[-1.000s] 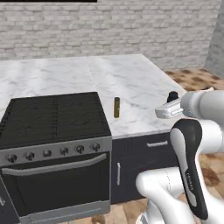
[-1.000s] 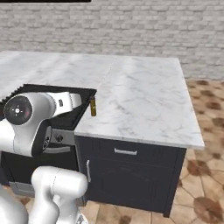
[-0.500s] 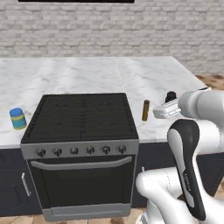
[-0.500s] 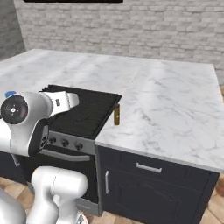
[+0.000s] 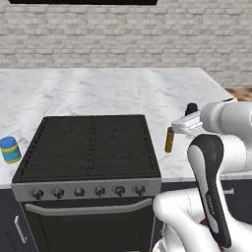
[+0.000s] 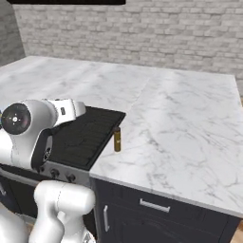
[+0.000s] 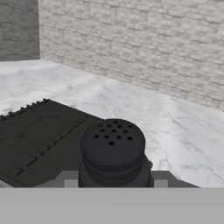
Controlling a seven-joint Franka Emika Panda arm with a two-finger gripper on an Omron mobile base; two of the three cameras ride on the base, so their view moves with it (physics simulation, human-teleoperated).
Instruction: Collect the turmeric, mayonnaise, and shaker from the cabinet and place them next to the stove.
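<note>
My gripper (image 7: 113,179) is shut on the black shaker (image 7: 113,148), whose perforated round top sits between the two fingertips (image 7: 68,178). In the left base view the shaker (image 5: 191,107) is held above the counter right of the stove (image 5: 88,147). The slim amber turmeric (image 5: 169,140) stands upright on the marble by the stove's right edge, just left of and below the gripper (image 5: 189,118); the turmeric (image 6: 116,139) stands clear of the stove (image 6: 88,135). The mayonnaise (image 5: 10,149) stands left of the stove. The cabinet's (image 5: 83,1) black underside runs along the top edge.
Marble counter (image 6: 180,128) spreads wide to the right of the stove and behind it, up to a grey brick wall (image 5: 123,34). Dark drawers with silver handles (image 6: 154,205) sit under the counter. My own white arm (image 5: 211,167) fills the lower right.
The base has driven on, so the whole scene has shifted in both base views and the mayonnaise sits nearer the left edge of the left view. The gripper stays shut on the shaker.
</note>
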